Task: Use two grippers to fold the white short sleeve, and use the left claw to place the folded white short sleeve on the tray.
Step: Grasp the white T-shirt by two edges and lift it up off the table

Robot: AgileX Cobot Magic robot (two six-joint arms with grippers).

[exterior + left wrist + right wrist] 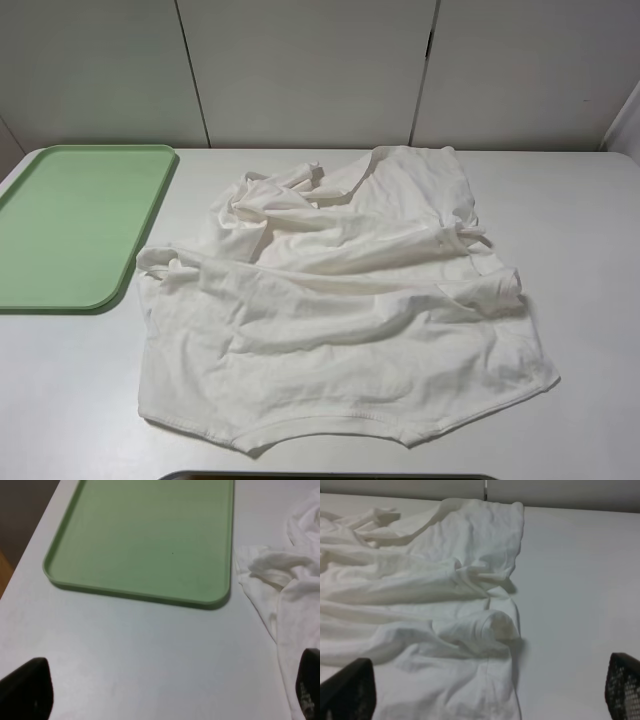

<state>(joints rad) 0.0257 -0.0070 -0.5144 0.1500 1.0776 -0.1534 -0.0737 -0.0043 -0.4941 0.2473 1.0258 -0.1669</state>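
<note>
Shirt (340, 320) lies crumpled on the table (590, 250) (sleeves bunched up), just beside the tray (60, 225). Left gripper (167, 687) is spread wide and holds nothing, above bare table with the shirt's edge by one finger. Right gripper (485, 687), equally wide and unladen, hovers over the shirt's side edge.
</note>
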